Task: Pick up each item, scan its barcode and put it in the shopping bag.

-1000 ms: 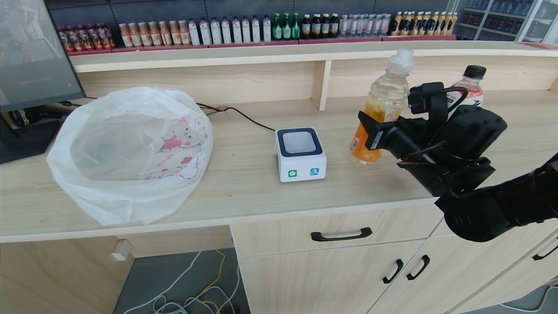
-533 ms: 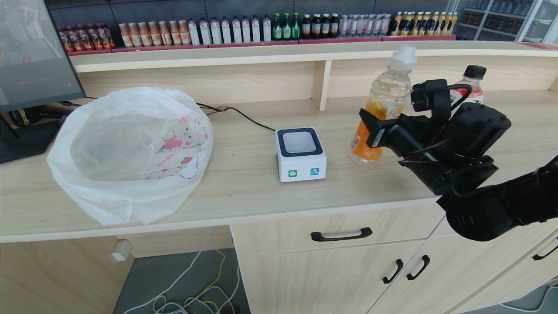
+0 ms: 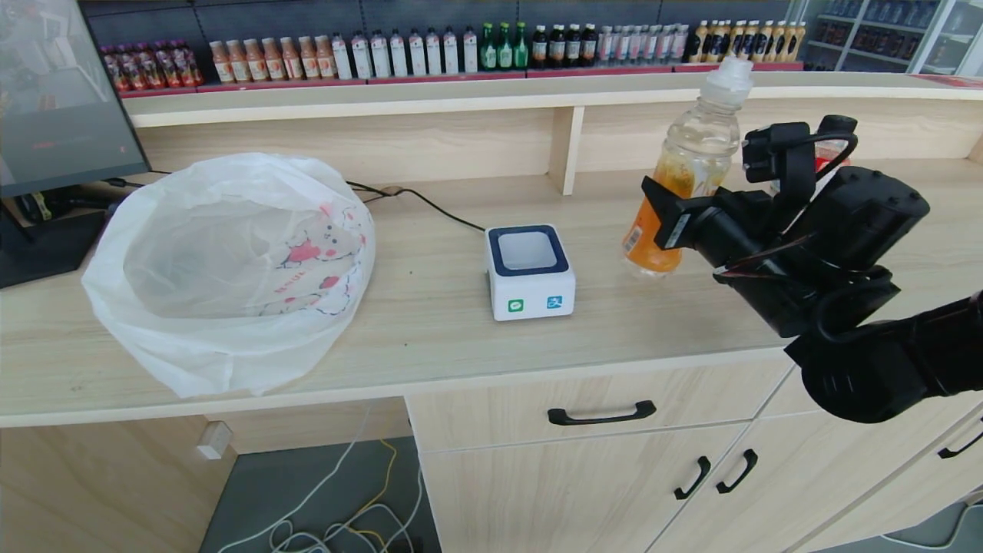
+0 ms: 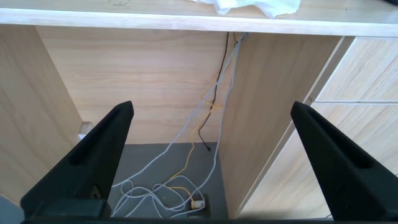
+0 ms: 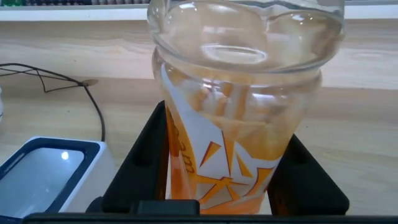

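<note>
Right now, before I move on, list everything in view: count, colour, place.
orange bottle: 1, clear with orange label and white cap, tilted, right of the scanner
black-cap bottle: 1, red and white label, on the counter behind the right arm
scanner: 1, white with blue-rimmed top, mid counter
bag: 1, white plastic with pink print, open, counter left
cable: 1, black, from behind the bag towards the scanner
monitor: 1, dark, far left
shelf bottles: many, mixed colours, back shelf
counter: 1, light wood, black handles
floor wires: several, white and yellow, under the counter
left gripper: black, open, above counter level
right gripper: black, shut on the orange bottle
</note>
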### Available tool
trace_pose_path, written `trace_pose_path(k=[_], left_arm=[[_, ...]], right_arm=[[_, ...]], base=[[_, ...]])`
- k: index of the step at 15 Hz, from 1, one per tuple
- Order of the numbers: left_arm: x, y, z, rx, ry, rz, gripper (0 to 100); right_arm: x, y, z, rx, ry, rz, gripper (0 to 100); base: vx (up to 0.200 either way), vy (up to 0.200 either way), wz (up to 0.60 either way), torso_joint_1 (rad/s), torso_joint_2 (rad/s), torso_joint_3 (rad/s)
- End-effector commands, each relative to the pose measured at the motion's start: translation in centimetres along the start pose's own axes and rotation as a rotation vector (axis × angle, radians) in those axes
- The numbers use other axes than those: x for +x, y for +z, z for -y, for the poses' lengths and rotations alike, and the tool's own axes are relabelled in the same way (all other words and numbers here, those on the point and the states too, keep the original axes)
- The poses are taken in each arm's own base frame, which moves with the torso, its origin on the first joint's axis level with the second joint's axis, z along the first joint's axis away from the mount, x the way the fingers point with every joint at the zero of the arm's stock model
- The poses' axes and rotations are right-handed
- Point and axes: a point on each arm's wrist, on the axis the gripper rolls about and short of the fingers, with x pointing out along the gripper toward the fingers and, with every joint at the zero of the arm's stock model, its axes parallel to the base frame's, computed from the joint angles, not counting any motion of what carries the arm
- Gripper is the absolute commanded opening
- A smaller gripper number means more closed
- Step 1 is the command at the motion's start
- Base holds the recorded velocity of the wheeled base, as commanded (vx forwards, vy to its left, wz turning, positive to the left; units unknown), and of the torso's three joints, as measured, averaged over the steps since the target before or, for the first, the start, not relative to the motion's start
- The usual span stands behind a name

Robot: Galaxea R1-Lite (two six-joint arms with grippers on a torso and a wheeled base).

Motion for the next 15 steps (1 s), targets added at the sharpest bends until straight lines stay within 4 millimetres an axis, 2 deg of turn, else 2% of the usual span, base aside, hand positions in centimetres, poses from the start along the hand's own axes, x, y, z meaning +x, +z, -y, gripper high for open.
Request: trace_pose_path(k=[1, 4, 7, 10, 15], left_arm=[[0.0, 0.0, 0.0, -0.001, 0.0, 0.0, 100], [0.0, 0.0, 0.0, -0.001, 0.0, 0.0, 100], [0.0, 0.0, 0.0, -0.001, 0.0, 0.0, 100], [0.0, 0.0, 0.0, -0.001, 0.0, 0.0, 100], [0.0, 0.0, 0.0, -0.001, 0.002, 0.0, 100]], right_arm=[[-1.1, 2.2, -0.3, 0.009, 0.026, 0.045, 0], [-2.9, 2.9, -0.7, 0.011, 0.066, 0.034, 0], [-7.0, 4.1, -2.1, 0.005, 0.168, 0.016, 0], [-9.5, 5.5, -2.2, 0.016, 0.191, 0.034, 0], [-13.1, 5.8, -2.2, 0.031, 0.258, 0.018, 0]], base=[[0.0, 0.0, 0.0, 0.0, 0.0, 0.0], [0.0, 0.0, 0.0, 0.0, 0.0, 0.0], [0.0, 0.0, 0.0, 0.0, 0.0, 0.0], [0.0, 0.0, 0.0, 0.0, 0.0, 0.0], [0.0, 0.0, 0.0, 0.0, 0.0, 0.0]])
